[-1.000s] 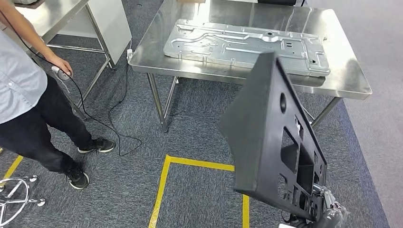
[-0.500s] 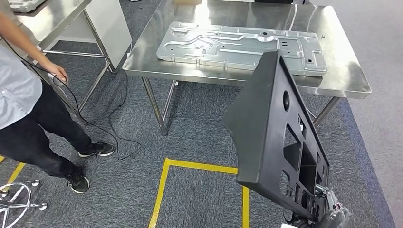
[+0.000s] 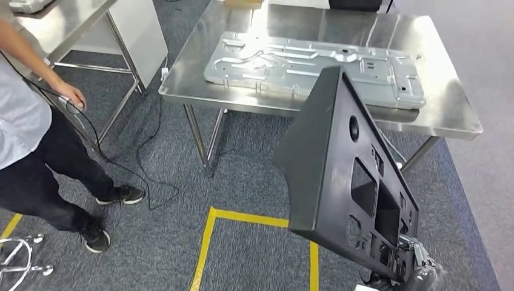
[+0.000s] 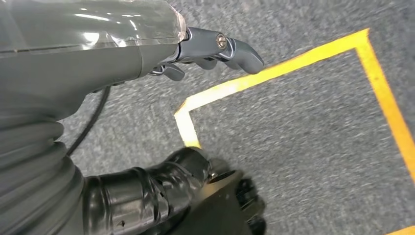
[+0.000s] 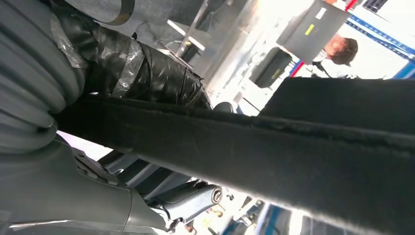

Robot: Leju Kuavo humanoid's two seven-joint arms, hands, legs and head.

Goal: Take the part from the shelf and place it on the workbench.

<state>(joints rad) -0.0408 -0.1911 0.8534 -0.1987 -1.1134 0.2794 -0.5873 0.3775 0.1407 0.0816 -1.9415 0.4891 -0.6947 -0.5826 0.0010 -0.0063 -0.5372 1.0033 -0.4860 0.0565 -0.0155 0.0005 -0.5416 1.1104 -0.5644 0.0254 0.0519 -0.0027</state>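
A large black moulded part (image 3: 339, 182) with several cut-outs stands tilted on edge in the head view, low and right of centre. My right hand (image 3: 415, 270) grips its lower corner. In the right wrist view the part's dark edge (image 5: 293, 147) runs across the picture, clamped by my right hand (image 5: 147, 73). The steel workbench (image 3: 451, 115) lies ahead, beyond the part, and carries a big pressed metal plate (image 3: 315, 63). My left hand (image 4: 147, 49) hangs over the carpet with its fingers (image 4: 230, 46) apart and nothing in them.
A person (image 3: 30, 139) stands at the left, holding a small device on a cable. Yellow tape lines (image 3: 209, 242) mark the grey carpet before the workbench. A second steel table (image 3: 60, 24) is at the upper left, a chair base (image 3: 15, 260) at the lower left.
The whole picture has shifted a little, so the camera has moved; the workbench now sits slightly lower and further right. The black part stays in my right hand, a bit further left in the picture.
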